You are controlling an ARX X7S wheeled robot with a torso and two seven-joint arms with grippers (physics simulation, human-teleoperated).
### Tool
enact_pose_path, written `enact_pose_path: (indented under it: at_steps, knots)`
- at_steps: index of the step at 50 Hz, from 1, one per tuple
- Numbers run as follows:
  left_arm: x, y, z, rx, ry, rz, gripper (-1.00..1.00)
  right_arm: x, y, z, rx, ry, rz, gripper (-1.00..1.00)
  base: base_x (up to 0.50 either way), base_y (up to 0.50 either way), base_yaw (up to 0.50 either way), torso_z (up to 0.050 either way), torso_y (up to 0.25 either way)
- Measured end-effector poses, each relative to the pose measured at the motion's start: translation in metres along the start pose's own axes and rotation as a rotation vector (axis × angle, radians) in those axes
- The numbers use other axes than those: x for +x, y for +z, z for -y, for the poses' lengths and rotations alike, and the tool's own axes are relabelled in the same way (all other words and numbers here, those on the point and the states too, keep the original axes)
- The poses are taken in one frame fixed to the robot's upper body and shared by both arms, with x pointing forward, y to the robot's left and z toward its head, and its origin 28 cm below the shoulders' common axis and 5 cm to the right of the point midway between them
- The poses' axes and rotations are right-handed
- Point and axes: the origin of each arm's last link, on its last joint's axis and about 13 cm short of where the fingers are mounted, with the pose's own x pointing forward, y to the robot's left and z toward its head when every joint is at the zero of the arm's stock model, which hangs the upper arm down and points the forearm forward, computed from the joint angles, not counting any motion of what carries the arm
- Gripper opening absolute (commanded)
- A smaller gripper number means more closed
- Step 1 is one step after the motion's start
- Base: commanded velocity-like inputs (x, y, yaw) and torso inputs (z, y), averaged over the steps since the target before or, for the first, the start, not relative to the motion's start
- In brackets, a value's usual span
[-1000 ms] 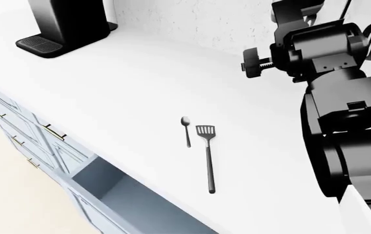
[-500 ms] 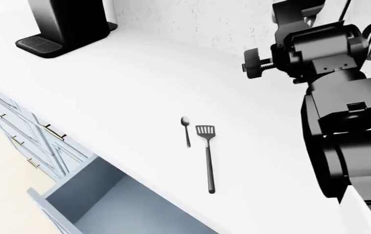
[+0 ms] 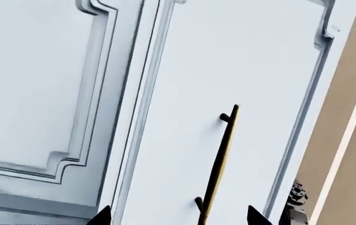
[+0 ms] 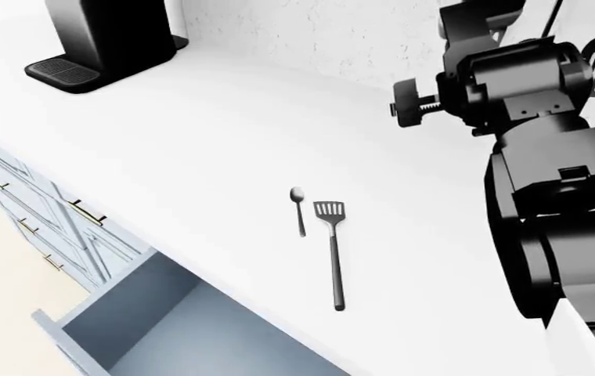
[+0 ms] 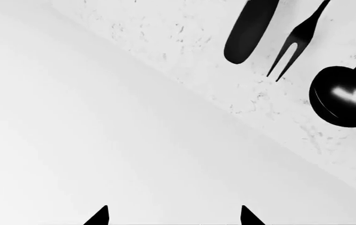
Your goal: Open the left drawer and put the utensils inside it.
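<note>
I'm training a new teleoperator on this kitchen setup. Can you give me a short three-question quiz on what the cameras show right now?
1. True or false: the spoon and the slotted spatula already lie inside the left drawer.
2. Multiple choice: in the left wrist view, the left gripper has its fingertips on either side of A) a brass bar handle, B) a spoon, C) a fork.
3. Fill in: the right gripper is ____ and holds nothing.

Key: 1 false, both lie side by side on the white countertop while the drawer stands open. 2 A. 3 open.
</note>
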Motion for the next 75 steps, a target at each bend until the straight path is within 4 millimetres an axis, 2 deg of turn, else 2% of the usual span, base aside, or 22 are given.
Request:
enact_pose_path:
  at_steps: [8,19,28,37,43,51,54,64,75]
  knots:
    - [-0.022,0.004,0.021,0.008,-0.081,0.208,1.00,0.000,0.000,0.000,0.001,0.000,-0.001,1.00,0.00,0.00,0.00,0.000,0.000]
    - [-0.062,0.027,0.067,0.257,-0.222,0.494,1.00,0.000,0.000,0.000,0.001,0.002,0.002,1.00,0.00,0.00,0.00,0.000,0.000]
    - [-0.087,0.034,0.102,0.505,-0.294,0.574,1.00,-0.001,0.002,0.000,-0.001,0.004,0.007,1.00,0.00,0.00,0.00,0.000,0.000]
    - [-0.103,0.031,0.129,0.639,-0.317,0.603,1.00,-0.002,0.002,-0.003,-0.006,0.018,-0.004,1.00,0.00,0.00,0.00,0.000,0.000]
    - [-0.107,0.030,0.136,0.681,-0.305,0.611,1.00,-0.012,0.008,-0.008,-0.015,0.011,-0.026,1.00,0.00,0.00,0.00,0.000,0.000]
    - [-0.111,0.031,0.139,0.704,-0.290,0.619,1.00,-0.045,0.018,-0.016,0.012,0.002,-0.002,1.00,0.00,0.00,0.00,0.000,0.000]
    - [-0.112,0.032,0.139,0.706,-0.285,0.623,1.00,-0.054,0.015,-0.020,0.035,-0.018,-0.018,1.00,0.00,0.00,0.00,0.000,0.000]
    - [-0.113,0.034,0.138,0.708,-0.272,0.630,1.00,-0.092,-0.001,-0.050,-0.002,0.146,-0.080,1.00,0.00,0.00,0.00,0.000,0.000]
    - [-0.114,0.036,0.136,0.703,-0.267,0.636,1.00,-0.122,-0.014,-0.060,-0.080,0.240,-0.107,1.00,0.00,0.00,0.00,0.000,0.000]
